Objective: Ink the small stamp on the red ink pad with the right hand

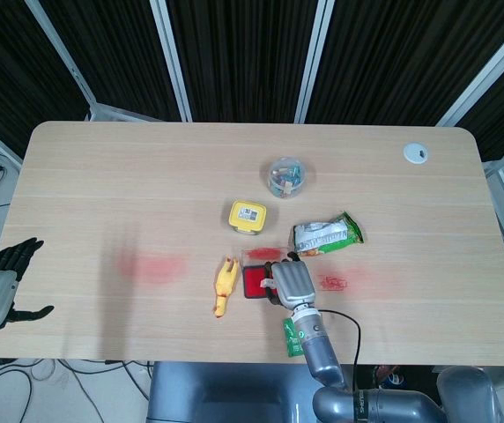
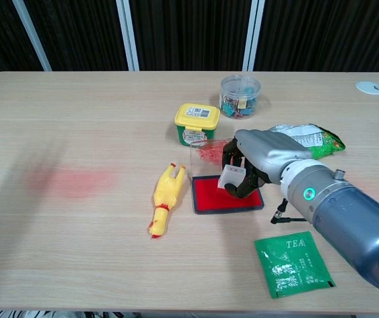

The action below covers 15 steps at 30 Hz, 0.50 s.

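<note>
My right hand (image 2: 259, 159) (image 1: 292, 282) holds the small white stamp (image 2: 231, 177) over the red ink pad (image 2: 209, 195) (image 1: 254, 282). The stamp is tilted, its lower end close to the pad's red surface; whether it touches I cannot tell. The pad lies in a dark frame at the table's front centre, its clear lid (image 2: 206, 151) standing up behind it, smeared red. In the head view the hand covers most of the stamp and about half of the pad. My left hand (image 1: 1, 282) hangs off the table's left edge, fingers spread and holding nothing.
A yellow rubber chicken (image 2: 165, 197) lies left of the pad. Behind it stand a yellow-lidded tub (image 2: 197, 122) and a clear jar of clips (image 2: 240, 95). A green snack bag (image 2: 309, 138) lies right, a green tea sachet (image 2: 293, 262) in front. Red smudges (image 2: 77, 180) mark the table.
</note>
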### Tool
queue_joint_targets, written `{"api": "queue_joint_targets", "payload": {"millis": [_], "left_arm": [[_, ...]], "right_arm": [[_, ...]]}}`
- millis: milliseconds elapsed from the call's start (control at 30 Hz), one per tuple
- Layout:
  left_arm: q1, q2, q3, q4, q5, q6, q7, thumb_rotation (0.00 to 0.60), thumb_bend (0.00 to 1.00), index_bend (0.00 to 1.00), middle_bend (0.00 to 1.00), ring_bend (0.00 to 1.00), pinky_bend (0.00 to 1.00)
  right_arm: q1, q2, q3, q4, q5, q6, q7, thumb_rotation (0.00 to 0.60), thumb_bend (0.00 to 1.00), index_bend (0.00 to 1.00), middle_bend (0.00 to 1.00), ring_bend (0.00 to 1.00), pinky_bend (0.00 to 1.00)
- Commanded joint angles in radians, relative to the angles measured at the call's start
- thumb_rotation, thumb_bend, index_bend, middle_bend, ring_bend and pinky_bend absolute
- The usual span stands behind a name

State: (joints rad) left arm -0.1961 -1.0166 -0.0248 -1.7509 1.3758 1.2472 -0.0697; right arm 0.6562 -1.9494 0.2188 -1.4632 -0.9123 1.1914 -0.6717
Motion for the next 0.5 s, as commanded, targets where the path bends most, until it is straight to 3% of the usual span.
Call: {"api": "queue_joint_targets", "payload": {"millis": [33,500], "left_arm": [[0.000,0.000,0.000,0.000,0.000,0.000,0.001,0.600,0.00,0.00,0.00,0.00,0.00],[-0.003,0.002,-0.001,-0.002,-0.004,-0.006,-0.003,0.600,0.00,0.00,0.00,0.00,0.00]], "right_arm": [[0.005,-0.015,0.004,0.023,0.000,-0.009,0.007,0.600,0.57,0.71,0.59,0.47,0.21],[0.011,-0.049,0.010,0.097,0.003,-0.031,0.016,0.600,0.57,0.72,0.60,0.47,0.21]]}}
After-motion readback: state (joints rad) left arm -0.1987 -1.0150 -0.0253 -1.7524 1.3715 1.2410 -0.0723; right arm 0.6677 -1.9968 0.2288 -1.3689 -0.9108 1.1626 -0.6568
